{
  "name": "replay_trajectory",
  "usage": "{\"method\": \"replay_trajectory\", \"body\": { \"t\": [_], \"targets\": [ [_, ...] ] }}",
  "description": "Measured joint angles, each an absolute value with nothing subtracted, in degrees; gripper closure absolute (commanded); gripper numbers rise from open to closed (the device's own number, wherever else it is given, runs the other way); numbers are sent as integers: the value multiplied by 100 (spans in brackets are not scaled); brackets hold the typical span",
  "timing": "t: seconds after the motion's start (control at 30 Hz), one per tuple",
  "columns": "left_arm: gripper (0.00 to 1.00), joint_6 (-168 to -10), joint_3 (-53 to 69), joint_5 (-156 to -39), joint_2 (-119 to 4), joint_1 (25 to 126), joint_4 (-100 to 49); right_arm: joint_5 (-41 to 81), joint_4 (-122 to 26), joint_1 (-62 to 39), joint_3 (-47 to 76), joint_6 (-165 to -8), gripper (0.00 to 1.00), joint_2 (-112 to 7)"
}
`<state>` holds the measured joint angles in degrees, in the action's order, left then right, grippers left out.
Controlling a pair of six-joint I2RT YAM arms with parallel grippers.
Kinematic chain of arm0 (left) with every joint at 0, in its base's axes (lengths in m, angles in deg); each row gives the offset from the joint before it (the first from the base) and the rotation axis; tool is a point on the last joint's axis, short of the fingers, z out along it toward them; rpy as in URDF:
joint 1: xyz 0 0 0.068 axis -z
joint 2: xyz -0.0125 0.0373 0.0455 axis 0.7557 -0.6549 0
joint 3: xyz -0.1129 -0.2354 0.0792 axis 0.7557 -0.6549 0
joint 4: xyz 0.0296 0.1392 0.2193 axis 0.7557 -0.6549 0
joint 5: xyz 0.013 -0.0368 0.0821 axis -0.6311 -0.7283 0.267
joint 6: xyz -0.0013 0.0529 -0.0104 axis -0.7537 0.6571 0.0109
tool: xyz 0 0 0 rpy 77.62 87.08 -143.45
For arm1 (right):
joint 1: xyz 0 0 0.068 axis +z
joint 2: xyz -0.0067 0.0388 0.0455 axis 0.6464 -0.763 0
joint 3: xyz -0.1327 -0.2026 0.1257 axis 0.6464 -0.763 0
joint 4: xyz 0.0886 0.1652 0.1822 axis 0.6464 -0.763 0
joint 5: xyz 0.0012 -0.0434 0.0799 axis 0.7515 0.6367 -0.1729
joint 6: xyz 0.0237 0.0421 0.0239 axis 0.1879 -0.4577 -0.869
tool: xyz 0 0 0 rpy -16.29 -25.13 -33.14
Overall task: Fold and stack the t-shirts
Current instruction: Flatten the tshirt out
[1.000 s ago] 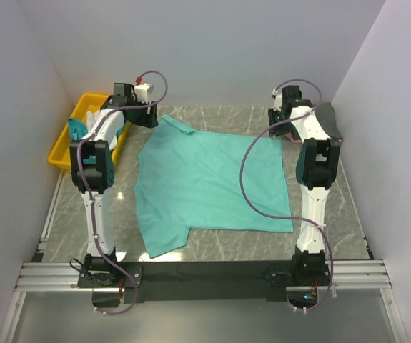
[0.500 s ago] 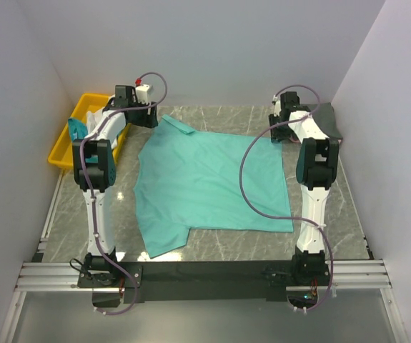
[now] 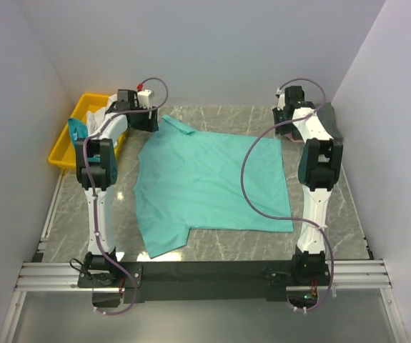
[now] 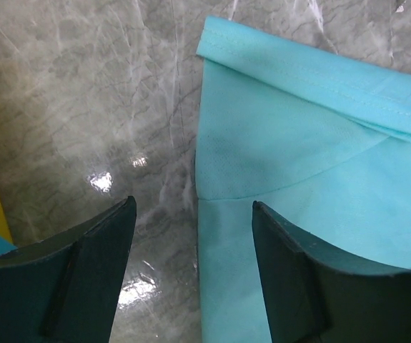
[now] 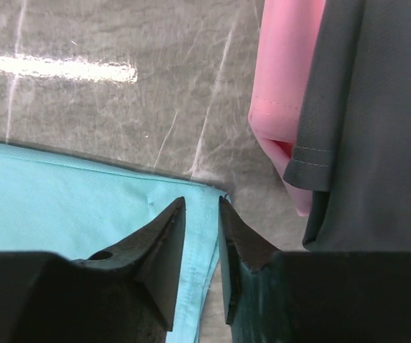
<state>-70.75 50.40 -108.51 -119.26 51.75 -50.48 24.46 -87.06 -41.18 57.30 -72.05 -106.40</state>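
Observation:
A sea-green collared t-shirt lies spread flat on the marble table. My left gripper hangs by its sleeve, open wide. In the left wrist view the left gripper straddles the t-shirt's edge, one finger over cloth, the other over bare table. My right gripper is at the t-shirt's far right corner. In the right wrist view the right gripper has its jaws a narrow gap apart over the hem corner. A pink t-shirt and a dark grey t-shirt lie stacked beside it.
A yellow bin at the far left holds a teal t-shirt and white cloth. The dark grey stack sits at the far right by the wall. White walls close in the table on three sides.
The right wrist has shifted a little to the right, its jaws narrowing. The left gripper has moved slightly lower near the sleeve. The sea-green t-shirt has not moved.

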Motion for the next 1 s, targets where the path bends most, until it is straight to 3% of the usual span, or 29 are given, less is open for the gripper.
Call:
{"method": "replay_trajectory", "body": {
  "t": [0.4,0.63,0.83,1.0],
  "targets": [
    [27,-6898,3701,-11555,-10896,5177,-5074,2370,-8826,-4184,5749,-7227,68,-10640],
    [34,-6481,2789,-12005,-9839,5181,-5378,2370,-8874,-4227,5819,-7231,70,-10723],
    [30,-5156,1731,-12735,-9161,5345,-6246,2293,-8935,-4232,5909,-7231,70,-10900],
    [30,-4006,435,-13058,-8000,6233,-6530,2136,-8957,-4232,5911,-7253,74,-11069]
  ]
}}
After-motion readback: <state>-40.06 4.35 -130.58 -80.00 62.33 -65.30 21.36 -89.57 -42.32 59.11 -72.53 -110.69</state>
